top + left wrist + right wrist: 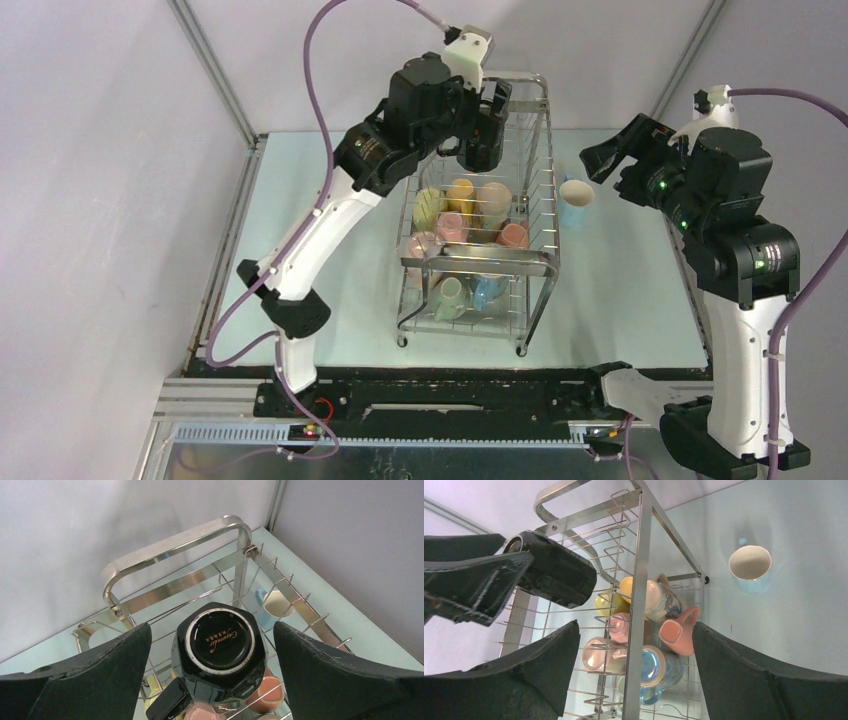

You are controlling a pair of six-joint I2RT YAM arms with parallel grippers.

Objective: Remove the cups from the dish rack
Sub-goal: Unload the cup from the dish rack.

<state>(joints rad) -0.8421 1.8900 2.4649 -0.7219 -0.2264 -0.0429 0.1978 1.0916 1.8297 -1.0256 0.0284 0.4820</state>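
Note:
The chrome dish rack (535, 262) stands mid-table with several cups on the lower tier: yellow (460, 190), cream (493, 200), pink (452, 227), orange (513, 236), pale green (450, 295) and blue (487, 290). A black cup (220, 650) sits upside down at the rack's far end. My left gripper (211, 627) hangs over it, open, one finger on each side with gaps showing. A light blue cup (575, 205) stands upright on the table right of the rack. My right gripper (635, 625) is open and empty, up beside the rack, above that cup (750, 565).
The rack's looped end handle (175, 550) rises just beyond the black cup. Its steel top side rail crosses the right wrist view between my fingers. Walls close in at the table's far corners. Bare table (620, 290) lies right of the rack.

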